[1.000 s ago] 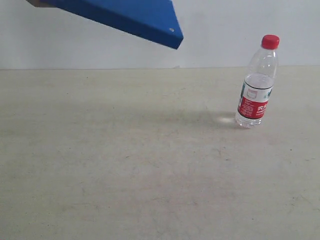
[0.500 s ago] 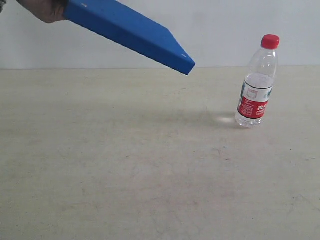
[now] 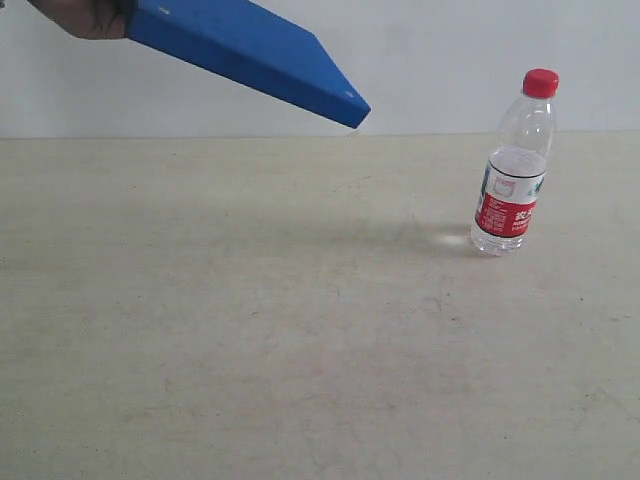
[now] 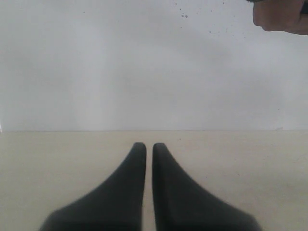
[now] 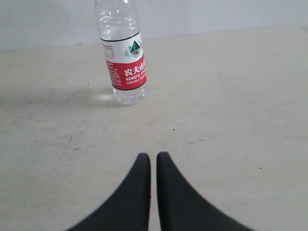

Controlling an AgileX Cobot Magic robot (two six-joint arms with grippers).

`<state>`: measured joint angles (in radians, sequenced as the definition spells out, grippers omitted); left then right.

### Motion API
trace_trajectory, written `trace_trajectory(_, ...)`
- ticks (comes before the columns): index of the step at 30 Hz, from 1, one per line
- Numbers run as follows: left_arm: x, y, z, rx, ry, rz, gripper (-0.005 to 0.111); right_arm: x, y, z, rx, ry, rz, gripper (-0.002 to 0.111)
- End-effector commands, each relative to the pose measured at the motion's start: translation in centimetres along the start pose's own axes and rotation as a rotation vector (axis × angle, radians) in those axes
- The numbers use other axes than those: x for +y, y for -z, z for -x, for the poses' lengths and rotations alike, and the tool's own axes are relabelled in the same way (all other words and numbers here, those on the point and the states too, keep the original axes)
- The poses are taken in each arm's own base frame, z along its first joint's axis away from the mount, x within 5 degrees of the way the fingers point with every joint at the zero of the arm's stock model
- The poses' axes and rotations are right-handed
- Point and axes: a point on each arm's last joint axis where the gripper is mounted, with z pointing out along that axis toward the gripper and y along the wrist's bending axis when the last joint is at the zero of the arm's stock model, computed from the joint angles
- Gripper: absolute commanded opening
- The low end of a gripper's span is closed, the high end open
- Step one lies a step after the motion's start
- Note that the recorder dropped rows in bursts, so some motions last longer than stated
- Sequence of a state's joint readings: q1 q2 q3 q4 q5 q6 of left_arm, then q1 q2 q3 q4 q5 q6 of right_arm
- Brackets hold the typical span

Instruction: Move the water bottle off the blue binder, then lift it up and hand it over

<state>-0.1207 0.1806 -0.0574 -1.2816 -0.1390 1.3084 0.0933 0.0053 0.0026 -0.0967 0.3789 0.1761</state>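
The water bottle (image 3: 514, 165) stands upright on the table at the right, clear with a red cap and a red-and-white label; it also shows in the right wrist view (image 5: 123, 57). The blue binder (image 3: 245, 48) hangs tilted in the air at the upper left, held by a person's hand (image 3: 82, 16), well apart from the bottle. My right gripper (image 5: 153, 158) is shut and empty, some way short of the bottle. My left gripper (image 4: 145, 146) is shut and empty over bare table. Neither gripper shows in the exterior view.
The beige table (image 3: 300, 330) runs back to a white wall (image 3: 440, 60). In the left wrist view the person's hand (image 4: 281, 17) shows at the picture's upper corner. A faint shadow of the bottle lies on the table to its left.
The hand-held binder swung down further into view, then drew back a little to the left and up. The bottle and my left gripper have stayed still; my right gripper has come down.
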Motion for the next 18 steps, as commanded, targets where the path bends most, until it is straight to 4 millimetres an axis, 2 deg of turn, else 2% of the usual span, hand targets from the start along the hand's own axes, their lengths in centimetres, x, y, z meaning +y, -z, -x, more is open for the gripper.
trace_trajectory(1,0.0,0.0,-0.1,0.000,0.001,0.002,0.004,0.0,0.1,0.1,-0.011,-0.003,-0.001,0.003)
trace_trajectory(12,-0.1,0.1,-0.1,-0.002,-0.007,-0.012,0.004,0.0,0.1,0.1,-0.011,-0.003,-0.001,0.003)
trace_trajectory(15,-0.7,0.7,1.1,-0.070,-0.053,-0.083,0.004,0.0,0.1,0.1,-0.011,-0.003,-0.001,0.003)
trace_trajectory(18,-0.9,1.7,2.1,-0.129,-0.009,-0.121,0.004,0.0,0.1,0.1,-0.011,-0.003,-0.001,0.003)
